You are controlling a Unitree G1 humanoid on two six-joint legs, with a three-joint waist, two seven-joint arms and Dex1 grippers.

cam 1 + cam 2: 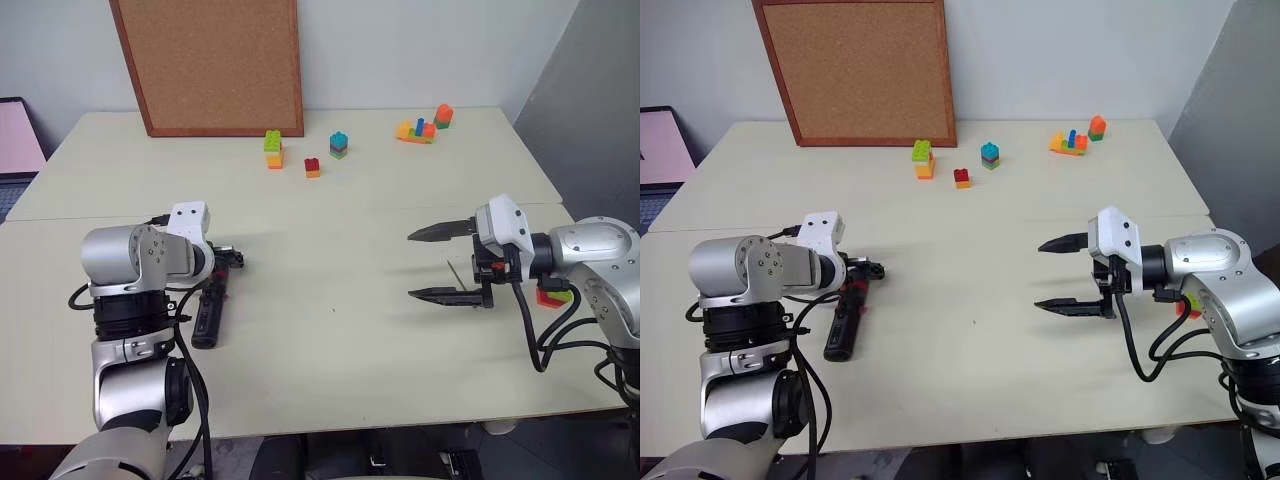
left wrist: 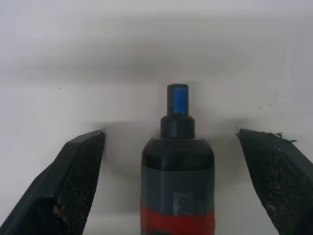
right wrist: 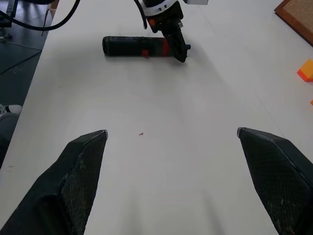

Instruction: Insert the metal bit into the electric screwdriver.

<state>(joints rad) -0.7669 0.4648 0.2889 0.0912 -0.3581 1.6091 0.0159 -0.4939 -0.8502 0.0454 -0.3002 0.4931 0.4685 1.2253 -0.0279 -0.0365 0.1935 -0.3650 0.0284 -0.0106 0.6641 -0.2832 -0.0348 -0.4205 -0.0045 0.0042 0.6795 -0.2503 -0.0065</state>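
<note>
A slim black pen-shaped electric screwdriver [image 1: 208,312] with a red band lies flat on the pale worktop [image 1: 340,330], narrow tip pointing away from the robot; faint grey lettering above the band cannot be read. The left gripper [image 2: 171,147] straddles its tip, fingers spread wide and not touching it. The right gripper [image 1: 432,263], also spread wide and empty, hovers well apart, just beside a thin grey metal bit [image 1: 453,272] lying on the worktop.

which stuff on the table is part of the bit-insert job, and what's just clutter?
Job:
- slim black pen-shaped electric screwdriver with red band, lying between the open left gripper's fingers
- thin grey metal bit, on the table by the open right gripper

Clutter:
- coloured toy bricks, far side
- cork board with wooden frame, leaning on the wall
</note>
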